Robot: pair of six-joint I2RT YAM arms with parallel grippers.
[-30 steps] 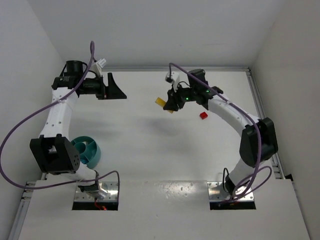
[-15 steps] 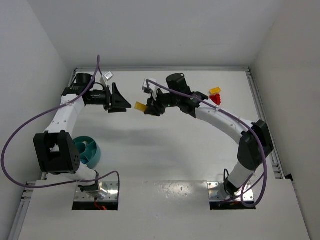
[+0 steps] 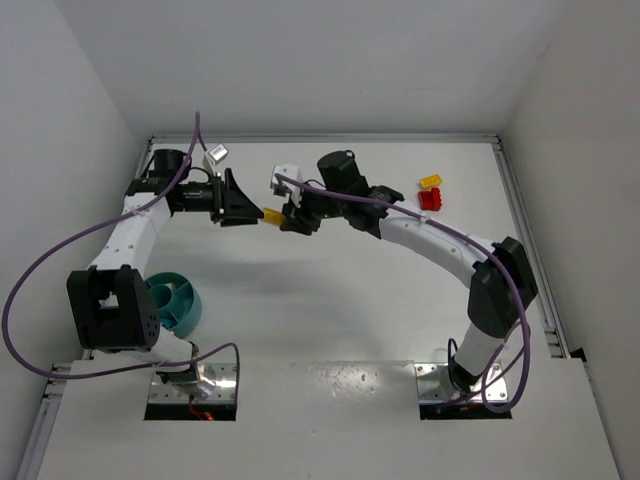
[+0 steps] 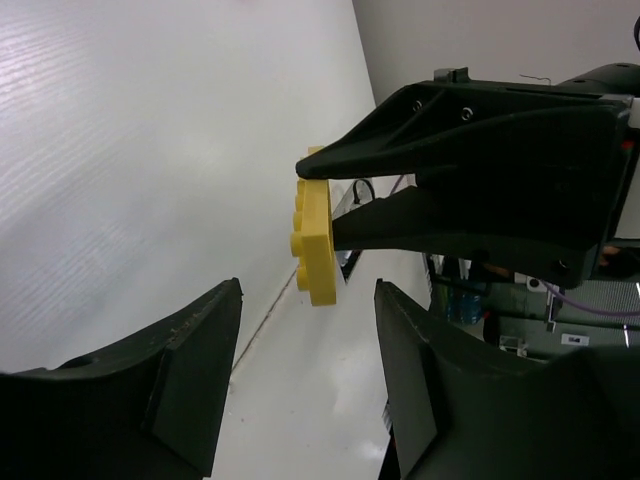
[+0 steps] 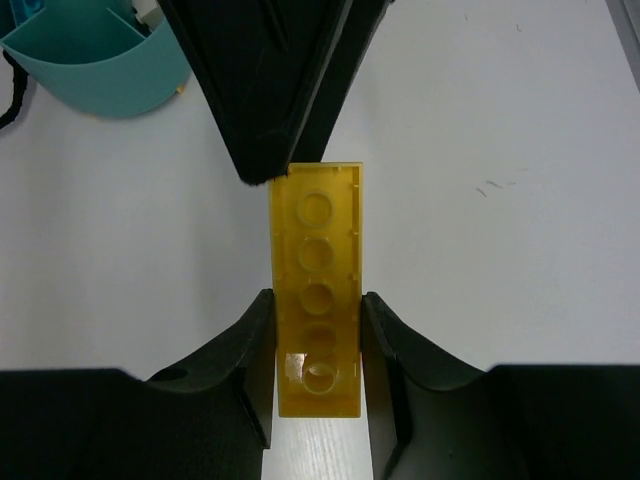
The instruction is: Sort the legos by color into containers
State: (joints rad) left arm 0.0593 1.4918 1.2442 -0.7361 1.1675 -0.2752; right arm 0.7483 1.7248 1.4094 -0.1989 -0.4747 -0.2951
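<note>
By left hand (image 3: 242, 206) — perhaps touching — yellow lego (image 4: 320, 232)

- No text, brand, number or sign is legible in any view.
- Yellow lego (image 5: 317, 300): underside plain, no lettering readable.
- White piece (image 3: 215, 153) by the left arm's cable: too small to read.

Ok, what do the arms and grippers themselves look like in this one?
The left arm and right arm have white links with blocky black joints; a purple cable loops along each. The left gripper and right gripper each have two matte black, wedge-shaped fingers.
</note>
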